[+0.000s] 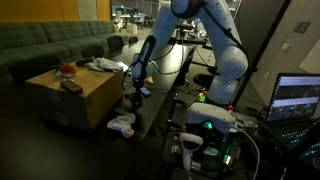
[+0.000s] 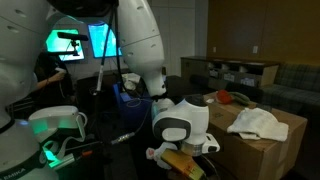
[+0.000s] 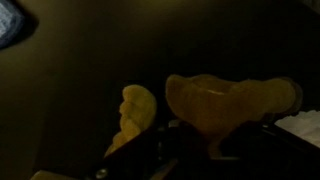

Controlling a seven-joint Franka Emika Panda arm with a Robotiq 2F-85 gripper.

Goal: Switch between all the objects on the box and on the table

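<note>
The jaws are pressed nearly together, and in the wrist view the gripper (image 3: 172, 138) seems to pinch a yellow-brown soft thing (image 3: 215, 105) whose lumpy folds fill the middle of the dark picture. In an exterior view the same thing (image 2: 186, 161) hangs just under the white wrist, left of the large tan cardboard box (image 2: 270, 148).

In an exterior view the gripper (image 1: 136, 88) hangs beside the right edge of the box (image 1: 70, 100), over the near end of the long black glossy table (image 1: 162, 108). On the box top lie a red soft thing (image 1: 67, 68) at the far side, a black rectangular block (image 1: 72, 87) nearer the front, and a white cloth rag (image 1: 100, 65) at the far right corner.

A second white cloth rag (image 1: 122, 125) lies low, near the box's right front corner; whether it rests on the table I cannot tell. A green sofa (image 1: 50, 45) stands behind the box.
</note>
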